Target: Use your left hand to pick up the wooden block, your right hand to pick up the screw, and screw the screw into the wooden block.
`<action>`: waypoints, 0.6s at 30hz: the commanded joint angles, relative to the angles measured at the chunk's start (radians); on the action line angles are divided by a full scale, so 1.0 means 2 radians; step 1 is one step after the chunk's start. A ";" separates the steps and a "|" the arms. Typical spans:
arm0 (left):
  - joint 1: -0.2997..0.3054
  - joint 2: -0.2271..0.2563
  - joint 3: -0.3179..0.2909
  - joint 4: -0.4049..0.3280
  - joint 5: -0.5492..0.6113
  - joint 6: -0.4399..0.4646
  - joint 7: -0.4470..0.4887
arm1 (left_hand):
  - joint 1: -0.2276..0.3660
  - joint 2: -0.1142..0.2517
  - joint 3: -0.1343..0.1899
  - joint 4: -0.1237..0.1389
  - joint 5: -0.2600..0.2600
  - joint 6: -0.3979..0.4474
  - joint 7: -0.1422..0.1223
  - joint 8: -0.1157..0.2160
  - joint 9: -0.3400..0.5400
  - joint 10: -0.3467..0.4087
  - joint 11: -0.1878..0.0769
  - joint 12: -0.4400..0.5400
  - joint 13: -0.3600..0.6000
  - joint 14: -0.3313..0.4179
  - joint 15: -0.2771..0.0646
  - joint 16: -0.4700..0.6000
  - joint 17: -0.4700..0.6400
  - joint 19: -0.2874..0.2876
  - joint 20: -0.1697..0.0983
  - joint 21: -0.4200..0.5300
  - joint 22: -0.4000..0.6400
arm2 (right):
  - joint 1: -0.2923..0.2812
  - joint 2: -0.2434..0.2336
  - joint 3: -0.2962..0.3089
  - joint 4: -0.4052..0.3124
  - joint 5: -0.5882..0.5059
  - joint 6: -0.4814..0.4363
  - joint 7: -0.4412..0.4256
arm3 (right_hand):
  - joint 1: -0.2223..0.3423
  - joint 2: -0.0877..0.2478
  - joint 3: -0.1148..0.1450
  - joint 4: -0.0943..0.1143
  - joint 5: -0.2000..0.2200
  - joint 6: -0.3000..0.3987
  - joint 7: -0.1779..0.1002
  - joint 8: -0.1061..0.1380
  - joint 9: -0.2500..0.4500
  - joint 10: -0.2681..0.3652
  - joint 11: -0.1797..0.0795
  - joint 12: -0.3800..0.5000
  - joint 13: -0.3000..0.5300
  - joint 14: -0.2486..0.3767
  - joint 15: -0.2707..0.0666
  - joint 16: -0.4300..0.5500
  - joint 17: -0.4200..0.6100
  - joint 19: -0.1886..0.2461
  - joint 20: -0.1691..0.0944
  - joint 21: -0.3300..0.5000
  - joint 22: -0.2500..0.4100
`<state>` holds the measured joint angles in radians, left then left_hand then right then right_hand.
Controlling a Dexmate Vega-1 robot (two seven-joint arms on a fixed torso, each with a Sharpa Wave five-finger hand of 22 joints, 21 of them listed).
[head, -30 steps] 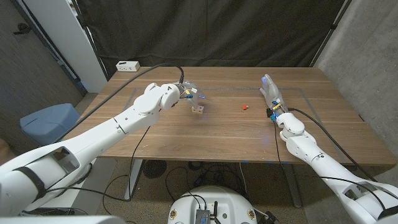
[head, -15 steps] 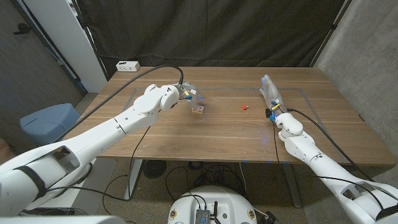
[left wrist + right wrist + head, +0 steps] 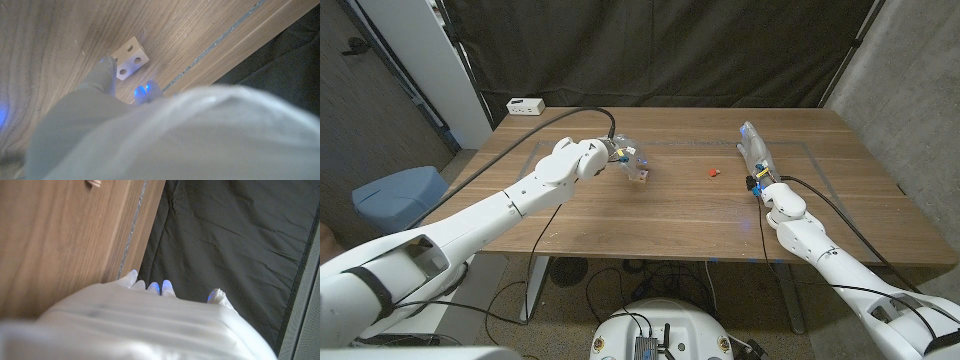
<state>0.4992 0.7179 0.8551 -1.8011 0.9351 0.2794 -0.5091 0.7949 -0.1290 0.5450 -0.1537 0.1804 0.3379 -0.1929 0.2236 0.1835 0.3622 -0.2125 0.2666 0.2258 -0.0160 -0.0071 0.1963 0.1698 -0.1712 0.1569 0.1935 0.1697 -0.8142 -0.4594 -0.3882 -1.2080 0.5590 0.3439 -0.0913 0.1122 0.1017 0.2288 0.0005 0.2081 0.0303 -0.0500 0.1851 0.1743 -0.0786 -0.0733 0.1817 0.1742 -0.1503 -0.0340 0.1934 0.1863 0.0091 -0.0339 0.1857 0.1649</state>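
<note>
Fingertips (image 3: pixel 106 67) of the robot's left hand (image 3: pixel 623 155) touch the pale wooden block (image 3: pixel 640 175) near the middle of the wooden table (image 3: pixel 670 215). The left wrist view shows what the head view does not: two round holes in the block's lit face, one fingertip against its side and a blue-lit tip (image 3: pixel 145 91) just beside it. Whether the block is truly gripped or lifted off the table cannot be told. The small red screw (image 3: pixel 713 172) lies on the table between the two hands, apart from both. The right hand (image 3: pixel 757 155) hovers edge-on above the table's right side, fingers extended together and holding nothing; the right wrist view shows its blue-lit fingertips (image 3: pixel 160 286) against a dark curtain (image 3: pixel 225 235).
</note>
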 commanded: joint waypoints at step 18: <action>0.020 -0.007 0.007 0.006 0.037 0.011 0.030 | 0.012 -0.001 -0.007 -0.003 0.000 0.001 0.018 -0.003 0.003 0.015 0.000 0.003 0.007 0.020 -0.003 0.006 0.003 0.016 0.011 0.005 0.002 | -0.018 -0.001 0.004 -0.014 0.001 -0.001 -0.015 | -0.001 -0.001 0.005 0.001 0.005 -0.004 -0.004 0.000 0.002 -0.003 0.000 0.002 0.002 0.000 0.003 0.001 0.000 -0.003 0.000 0.002 0.002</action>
<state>0.5258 0.7137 0.8690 -1.7987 0.9892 0.2893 -0.4739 0.8074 -0.1317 0.5372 -0.1615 0.1804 0.3360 -0.1661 0.2231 0.1889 0.3827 -0.2140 0.2666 0.2351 0.0142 -0.0126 0.2002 0.1698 -0.1477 0.1733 0.1935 0.1696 -0.8441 -0.4639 -0.3819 -1.2363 0.5589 0.3380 -0.1170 0.1122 0.1017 0.2324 0.0042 0.2081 0.0265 -0.0537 0.1851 0.1743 -0.0786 -0.0733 0.1817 0.1743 -0.1503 -0.0340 0.1934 0.1863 0.0091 -0.0339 0.1857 0.1650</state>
